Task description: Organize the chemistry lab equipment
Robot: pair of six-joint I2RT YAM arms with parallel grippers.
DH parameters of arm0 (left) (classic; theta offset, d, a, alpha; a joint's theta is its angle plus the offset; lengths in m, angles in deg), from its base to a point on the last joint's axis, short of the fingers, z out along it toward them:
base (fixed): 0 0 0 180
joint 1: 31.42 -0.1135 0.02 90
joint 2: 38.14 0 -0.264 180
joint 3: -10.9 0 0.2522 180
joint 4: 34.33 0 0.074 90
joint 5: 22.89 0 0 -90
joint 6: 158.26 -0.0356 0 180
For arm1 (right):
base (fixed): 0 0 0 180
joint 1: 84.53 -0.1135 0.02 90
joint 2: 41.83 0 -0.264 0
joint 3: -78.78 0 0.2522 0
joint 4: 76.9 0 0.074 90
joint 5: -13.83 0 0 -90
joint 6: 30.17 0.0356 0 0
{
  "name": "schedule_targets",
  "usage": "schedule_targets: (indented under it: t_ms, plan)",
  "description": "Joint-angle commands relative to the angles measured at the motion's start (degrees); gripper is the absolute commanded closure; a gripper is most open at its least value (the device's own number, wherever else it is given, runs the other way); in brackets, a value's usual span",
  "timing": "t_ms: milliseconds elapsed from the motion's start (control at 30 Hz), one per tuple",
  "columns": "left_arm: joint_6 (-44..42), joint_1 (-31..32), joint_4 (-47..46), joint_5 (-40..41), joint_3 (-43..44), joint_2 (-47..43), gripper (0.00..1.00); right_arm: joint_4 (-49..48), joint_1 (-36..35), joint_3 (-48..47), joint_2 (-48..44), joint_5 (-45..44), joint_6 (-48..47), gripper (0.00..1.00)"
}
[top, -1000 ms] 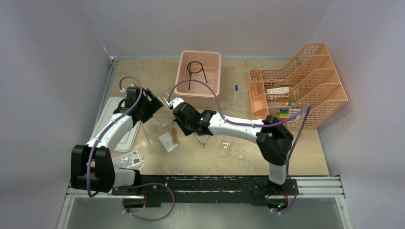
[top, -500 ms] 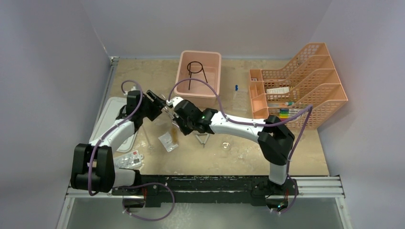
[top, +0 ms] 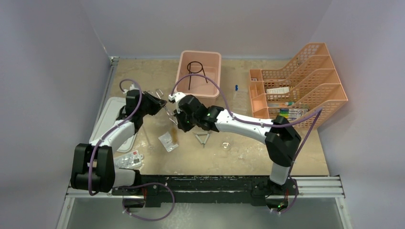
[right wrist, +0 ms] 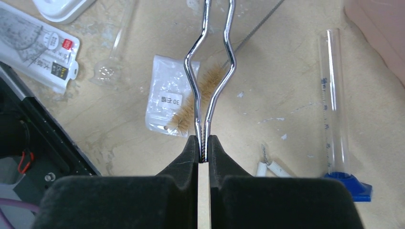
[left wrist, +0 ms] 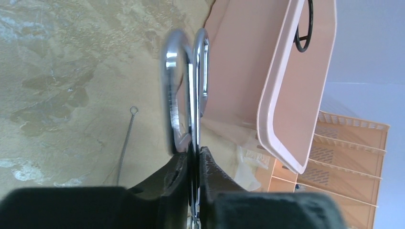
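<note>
The tabletop is a mottled beige, stone-like slab with pale scuffs. Plain lavender-grey walls close it in: a back wall at 12 o'clock, a left wall at 9 o'clock and a right wall at 3 o'clock. A silver metal strip runs along its 9 o'clock edge. At 6 o'clock a black rail crosses the near edge, with a glossy grey panel below. The light is soft and even.
</note>
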Motion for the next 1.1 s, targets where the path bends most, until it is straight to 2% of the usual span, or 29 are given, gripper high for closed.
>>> schedule_targets:
  t_ms: [0,100,233,300,400,500,600,667,767,867,1067]
  plan:
    - [-1.1,-0.3,-3.0,-0.4,0.9,-0.4,1.00,-4.3,0.4,0.9,-3.3,2.5,0.1,1.00]
    - [-2.7,-0.3,-1.5,-0.2,2.1,-1.4,1.00,-3.9,0.8,0.9,-3.9,3.5,0.8,1.00]
    - [-7.4,-0.3,3.8,0.7,5.9,-4.6,1.00,-4.6,1.6,1.0,-6.0,5.3,2.2,0.61]
    - [-10.5,-0.3,6.9,1.2,8.2,-6.6,1.00,-5.6,2.0,0.8,-8.0,6.7,2.4,0.50]
    - [-15.0,-0.3,11.5,0.4,11.8,-9.5,1.00,-6.8,3.1,-0.4,-10.4,9.2,2.7,0.41]
    - [-17.8,-0.3,12.6,-3.1,14.7,-12.1,1.00,-7.7,4.9,-2.4,-12.0,11.1,4.5,0.36]
    - [-18.4,-0.2,10.8,-10.8,17.6,-12.7,1.00,-8.1,7.5,-5.4,-12.6,11.7,8.5,0.32]
    - [-16.6,-0.2,9.0,-15.7,19.0,-12.5,1.00,-7.1,8.8,-8.3,-12.0,11.7,10.3,0.29]
    - [-11.9,0.4,1.0,-22.0,19.9,-11.4,1.00,-4.8,9.1,-13.2,-9.9,10.8,12.4,0.27]
    - [-9.4,2.1,-3.2,-23.6,20.9,-10.2,1.00,-2.8,9.5,-16.6,-7.7,10.8,15.3,0.27]
    - [-7.1,4.8,-6.5,-22.8,22.4,-7.4,1.00,-5.9,9.6,-14.7,-7.5,12.6,18.1,0.28]
